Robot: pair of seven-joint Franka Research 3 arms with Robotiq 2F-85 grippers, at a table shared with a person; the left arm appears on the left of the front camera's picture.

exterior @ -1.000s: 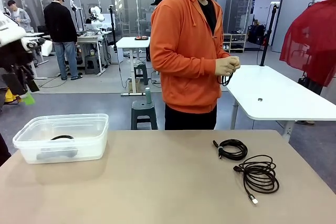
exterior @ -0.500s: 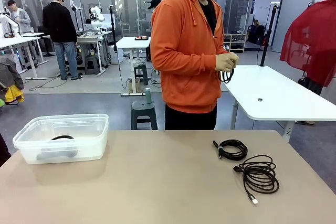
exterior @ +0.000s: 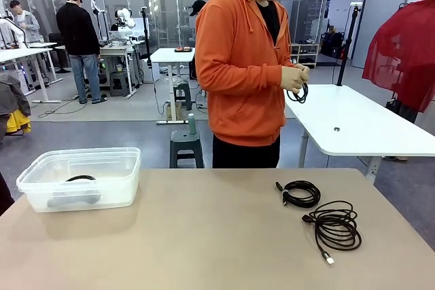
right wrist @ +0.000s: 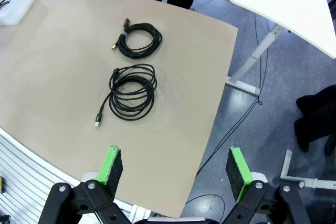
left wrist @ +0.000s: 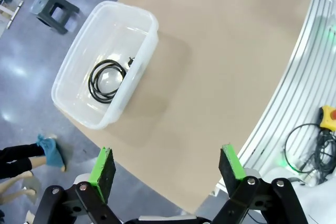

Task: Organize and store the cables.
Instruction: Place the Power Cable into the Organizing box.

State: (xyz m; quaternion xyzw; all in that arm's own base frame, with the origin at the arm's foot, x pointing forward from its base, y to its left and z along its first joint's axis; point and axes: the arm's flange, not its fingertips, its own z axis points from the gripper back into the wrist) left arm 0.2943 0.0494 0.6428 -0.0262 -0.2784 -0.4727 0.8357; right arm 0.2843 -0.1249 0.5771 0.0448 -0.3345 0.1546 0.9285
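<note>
Two coiled black cables lie on the tan table's right side: a tight coil [exterior: 299, 193] [right wrist: 138, 40] and a looser, larger one [exterior: 335, 227] [right wrist: 131, 94] nearer me. Another coiled cable [exterior: 81, 178] [left wrist: 107, 77] rests inside a clear plastic bin [exterior: 37, 178] [left wrist: 137, 82] at the table's left. The person in an orange hoodie stands at the far side, both hands winding a black cable [exterior: 297, 94]. My left gripper [left wrist: 168, 169] hangs open high above the table's near left edge. My right gripper [right wrist: 175, 167] is open too, high over the table's right edge.
A white table [exterior: 353, 123] [right wrist: 283, 3] stands behind and to the right of the person. A grey stool [exterior: 185, 142] [left wrist: 55, 6] sits on the floor beyond the table. Bare tabletop [exterior: 204, 236] stretches between the bin and the cables.
The left arm, visible at the picture's left edge a second ago, has left the front view. The person's hands have shifted slightly while winding the cable.
</note>
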